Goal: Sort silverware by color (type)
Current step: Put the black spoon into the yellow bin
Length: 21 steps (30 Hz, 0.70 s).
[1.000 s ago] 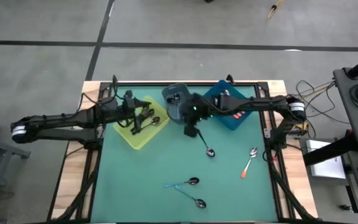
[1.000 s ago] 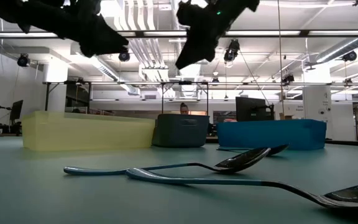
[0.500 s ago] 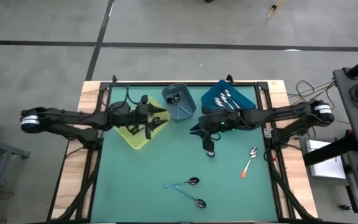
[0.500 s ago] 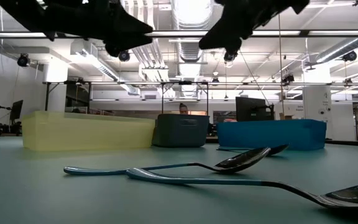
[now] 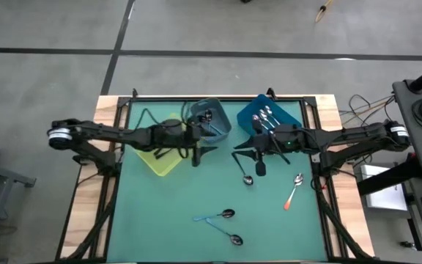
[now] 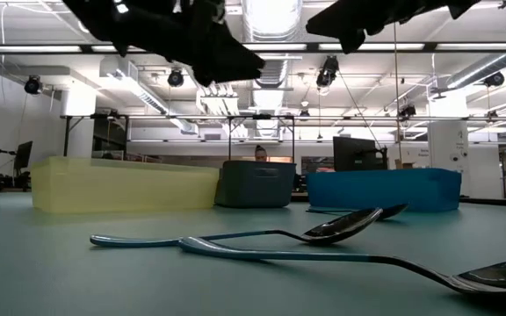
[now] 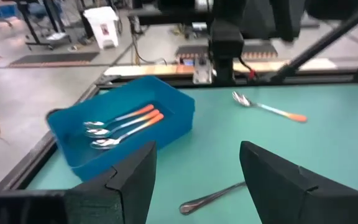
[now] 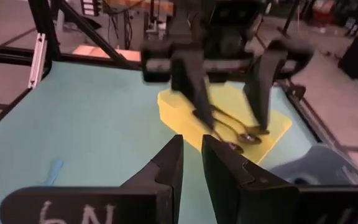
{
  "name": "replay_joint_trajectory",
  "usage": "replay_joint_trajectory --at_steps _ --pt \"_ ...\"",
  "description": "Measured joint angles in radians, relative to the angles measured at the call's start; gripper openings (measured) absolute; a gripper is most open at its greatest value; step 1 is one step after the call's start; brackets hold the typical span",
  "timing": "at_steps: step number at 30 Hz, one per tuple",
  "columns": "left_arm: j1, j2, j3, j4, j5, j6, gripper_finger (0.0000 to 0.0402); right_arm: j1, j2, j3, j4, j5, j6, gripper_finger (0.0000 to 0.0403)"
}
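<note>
Several spoons lie flat on the green mat: a black-handled spoon, an orange-handled spoon and two light-blue-handled spoons. More spoons lie in the bins: black ones in the yellow bin, orange ones in the blue bin, some in the grey-blue bin. My left gripper hangs open just right of the yellow bin, holding nothing. My right gripper faces it above the mat's middle, its fingers a narrow gap apart and bare.
The yellow bin, grey-blue bin and blue bin stand in a row along the mat's far edge. The two grippers point at each other, a short way apart. Open mat stretches toward the near edge on both sides of the spoons.
My left gripper has travelled from over the yellow bin toward the table's right, staying open. My right gripper has drawn back from the grey-blue bin toward the right edge and tipped up from pointing downward to nearly level. The spoons on the mat have not moved.
</note>
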Motion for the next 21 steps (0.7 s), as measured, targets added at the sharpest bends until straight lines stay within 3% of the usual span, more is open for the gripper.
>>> replay_joint_trajectory --at_steps 13,21 --pt "-0.053 0.267 0.269 -0.324 0.001 0.181 0.0213 0.003 -0.065 -0.058 0.016 -0.029 -0.063 0.0052" --pt "-0.055 0.396 0.338 -0.310 0.006 0.264 0.0213 0.021 -0.154 -0.082 0.012 -0.122 -0.089 0.0052"
